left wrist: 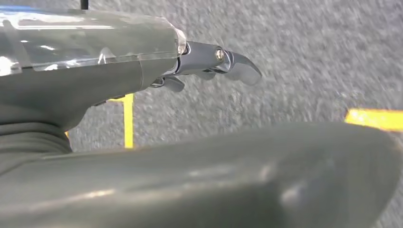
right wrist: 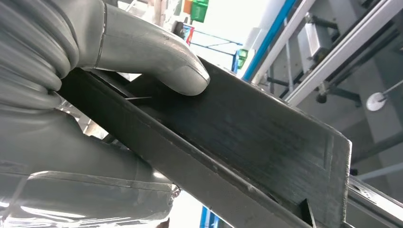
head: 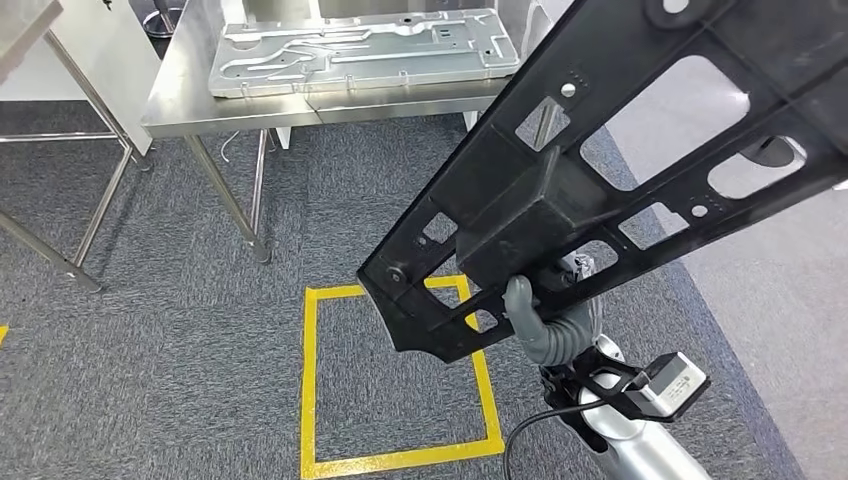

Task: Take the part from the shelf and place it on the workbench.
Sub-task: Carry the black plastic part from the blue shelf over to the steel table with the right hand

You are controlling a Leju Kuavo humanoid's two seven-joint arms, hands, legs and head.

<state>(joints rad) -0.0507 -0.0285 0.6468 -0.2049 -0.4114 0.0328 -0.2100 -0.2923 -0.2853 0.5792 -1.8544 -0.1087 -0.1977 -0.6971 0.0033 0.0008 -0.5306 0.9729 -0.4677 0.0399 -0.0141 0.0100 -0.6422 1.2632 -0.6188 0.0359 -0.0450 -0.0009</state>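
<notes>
While our right hand [head: 548,322] grips the black part [head: 600,160] near its lower end, thumb pressed on one face, the part slants up and away to the right above the hand, tilted over grey carpet [head: 180,330] and a yellow taped square [head: 312,400]. Our left hand [left wrist: 209,64] hangs over the carpet, fingers apart, holding nothing. Farther off stands the steel workbench [head: 190,105], bearing a metal panel [head: 360,50].

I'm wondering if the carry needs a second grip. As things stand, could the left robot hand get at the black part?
Probably yes. The left robot hand hangs low over the grey carpet holding nothing, while the right robot hand grips the black part from underneath. The part's near end juts toward the left side with nothing around it.
</notes>
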